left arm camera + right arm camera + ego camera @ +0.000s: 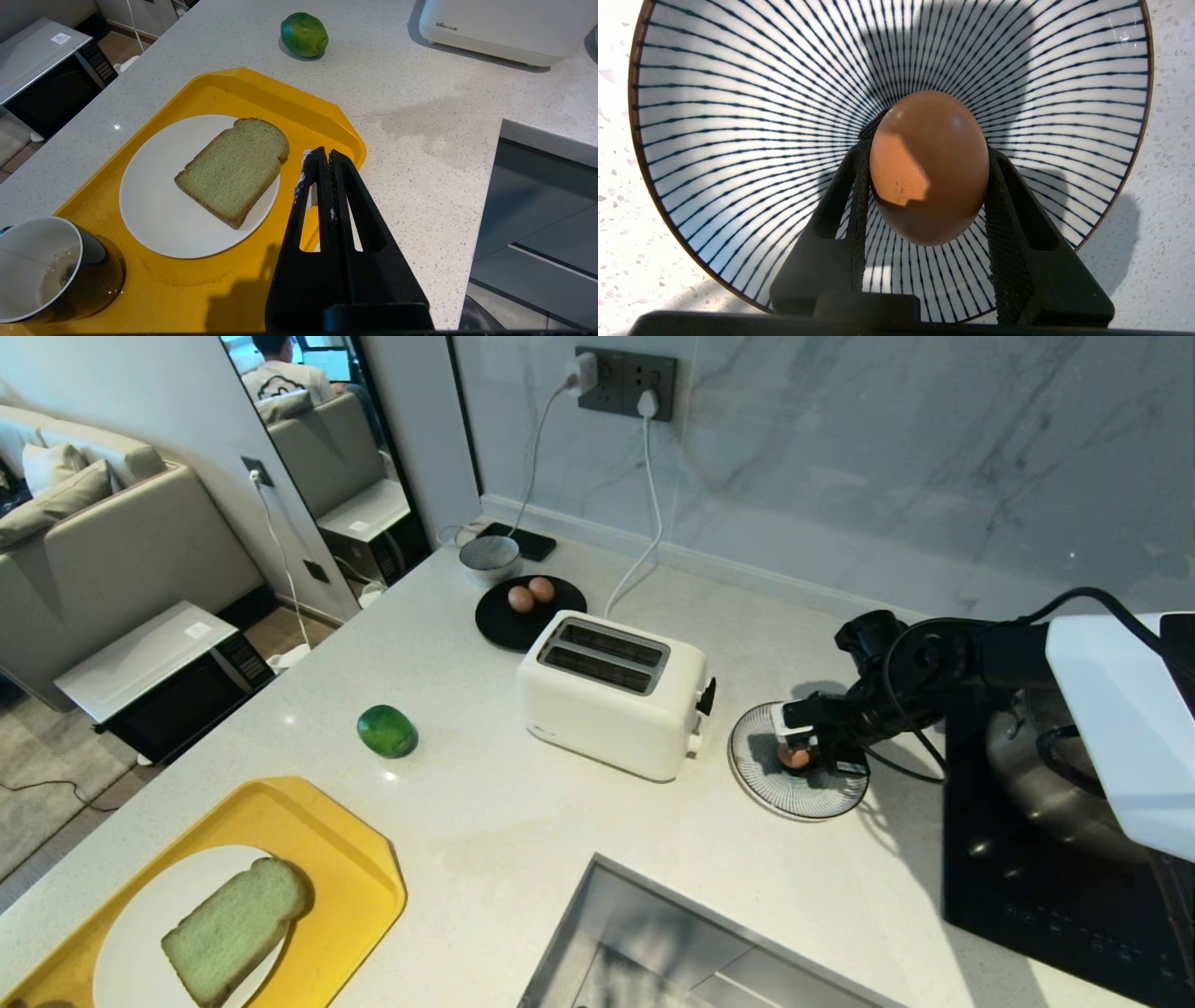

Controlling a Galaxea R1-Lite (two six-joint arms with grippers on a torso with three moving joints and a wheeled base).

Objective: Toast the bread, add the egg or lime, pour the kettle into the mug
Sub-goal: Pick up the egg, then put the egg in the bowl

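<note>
Bread [233, 170]: one greenish slice with a tan crust, lying flat on a white plate [154, 224] that sits in the yellow tray [261, 95] at the counter's near left.
Mug [51, 270]: dark outside, white inside, standing on the tray's corner just beside the plate.
Lime [386, 731]: glossy green, alone on the counter [485, 821] between the tray and the toaster [611, 695].
Writing: a small dark mark is printed low on the toaster's white side — too small to read.
Egg [929, 165]: brown, inside the blue-striped bowl [714, 116] to the right of the toaster; the right gripper [924, 186] has its fingers pressed against both sides of the egg, clamped on it.
Left gripper [322, 163]: fingers pressed together, empty, hanging over the tray's edge near the plate.
Other eggs [530, 595]: two on a black plate [504, 621] behind the toaster, beside a grey bowl [489, 555].
Kettle [1046, 765]: a rounded metallic one on the black cooktop [1027, 887] at far right — largely hidden by the right arm's white casing.
Around: two plugs in the wall socket [624, 381], a sink [653, 933] at the near edge, a microwave [159, 677] on the floor to the left.
</note>
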